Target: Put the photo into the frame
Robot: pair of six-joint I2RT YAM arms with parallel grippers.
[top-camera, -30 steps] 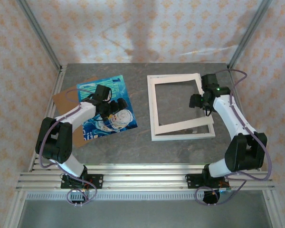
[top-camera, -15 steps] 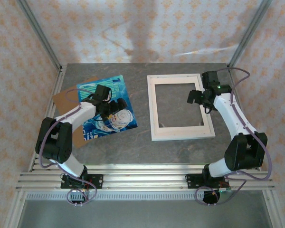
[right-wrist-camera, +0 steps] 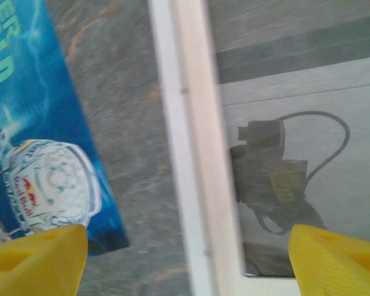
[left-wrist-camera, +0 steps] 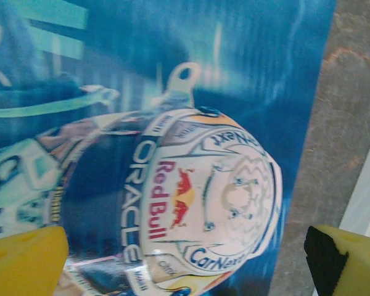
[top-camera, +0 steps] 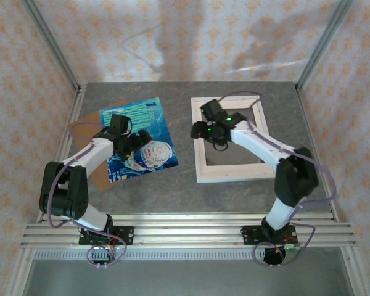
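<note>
Obs: the teal-blue glossy rectangular photo [top-camera: 157,154] with the white helmeted figure lies flat and face up on the left half of the grey stone-patterned desk [top-camera: 172,197]. It is skewed, and a plain brown backing board [top-camera: 85,128] pokes out from under its far and left sides. The large rectangular frame with the thin white border [top-camera: 234,173] lies flat on the right half, close to the photo but not touching it. The photo is not yet in it.

My left pincer [top-camera: 137,140] hangs over the helmet print, jaws at full spread, nothing in them. My right pincer [top-camera: 205,132] sits over the frame's left rail, jaws wide apart with the rail below the gap, holding nothing.

Risks, my judgement:
- The print is thin and flush on the board, with no raised edge to bite. Pads pressing down may skid on the gloss, or buckle and crease the sheet
- The board may drag along with the print and shove toward the frame
- If the right jaws close low, they could nudge or tip the rail and shift the frame off square
- The print is rotated against the frame; unless turned first, a corner will ride up on the border
- Both arms crowd the narrow strip between print and frame, so a clash is possible there
</note>
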